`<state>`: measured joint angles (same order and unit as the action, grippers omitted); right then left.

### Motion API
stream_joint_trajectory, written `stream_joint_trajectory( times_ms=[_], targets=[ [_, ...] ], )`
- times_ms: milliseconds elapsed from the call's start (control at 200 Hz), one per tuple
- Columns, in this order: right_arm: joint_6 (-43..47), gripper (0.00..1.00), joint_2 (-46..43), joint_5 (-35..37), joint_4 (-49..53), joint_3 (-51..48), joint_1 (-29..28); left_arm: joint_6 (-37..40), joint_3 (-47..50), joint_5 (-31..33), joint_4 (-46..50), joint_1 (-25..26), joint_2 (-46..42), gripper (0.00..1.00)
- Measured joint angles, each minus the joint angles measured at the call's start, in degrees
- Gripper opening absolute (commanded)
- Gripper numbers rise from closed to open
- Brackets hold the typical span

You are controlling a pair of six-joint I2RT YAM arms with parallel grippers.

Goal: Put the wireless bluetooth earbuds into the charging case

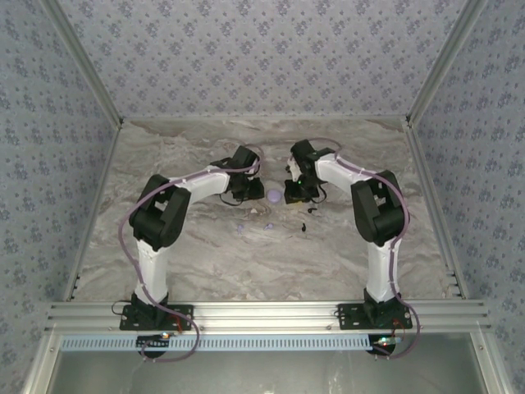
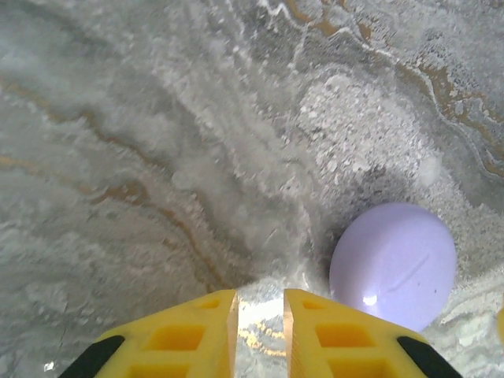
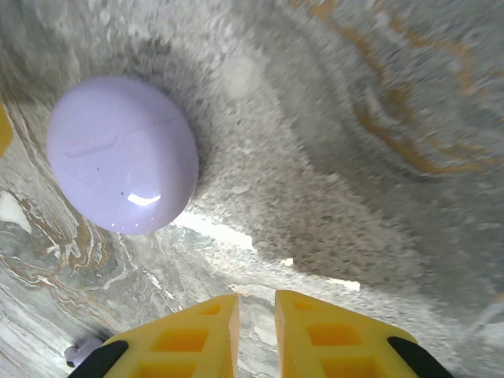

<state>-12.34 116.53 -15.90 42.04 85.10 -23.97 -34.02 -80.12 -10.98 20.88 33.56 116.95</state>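
Pre-grasp stage: left gripper and right gripper are both closed to a slit and empty, flanking the lilac charging case on the surface. The case looks closed. The earbuds lie loose nearby, on its near side. Next, probably: open the case, then pinch one bud, which needs fine alignment.

Worktop: marble-look surface, grey-white with tan veining, evenly lit, shadows soft. Walls on three sides: pale blue-grey paper with small repeating floral sprigs. Aluminium posts run up the corners; slotted aluminium rails cross the near edge.
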Motion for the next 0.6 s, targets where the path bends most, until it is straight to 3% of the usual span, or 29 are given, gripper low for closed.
stream_joint_trajectory(
  times_ms=[320,600],
  targets=[
    [1.49,0.19,8.09,0.0,2.86,13.79,2.08,-0.57,4.5,-2.91,-1.42,1.66,-2.4,0.19],
    [1.75,0.18,13.86,-0.52,5.14,19.19,1.62,-1.44,5.33,-4.24,-2.8,2.05,-2.36,0.18]
  ],
)
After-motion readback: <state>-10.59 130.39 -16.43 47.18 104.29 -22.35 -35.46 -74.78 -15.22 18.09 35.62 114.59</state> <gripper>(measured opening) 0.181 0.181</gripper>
